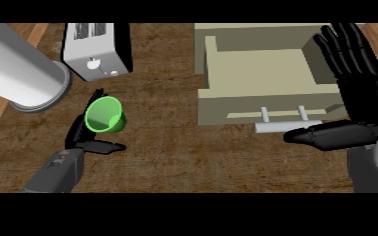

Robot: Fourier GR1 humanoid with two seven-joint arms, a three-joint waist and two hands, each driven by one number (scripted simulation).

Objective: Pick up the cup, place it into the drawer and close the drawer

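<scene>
My left hand [83, 139] sits at the near left of the counter [170, 145], fingers and thumb curled about the green cup [105, 115], which lies tilted with its mouth facing up and left; my right hand [347, 95] is open at the right, fingers straight beside the open drawer [255, 82], thumb near its handle [284, 126]; a toaster [96, 50] and a grey cylinder [29, 77] stand at the far left.

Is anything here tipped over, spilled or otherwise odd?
Only the green cup stands out: it is tilted, its mouth turned toward the view, beside the left hand. Nothing looks spilled or broken. The drawer is open with nothing showing inside, and the toaster stands upright.
</scene>
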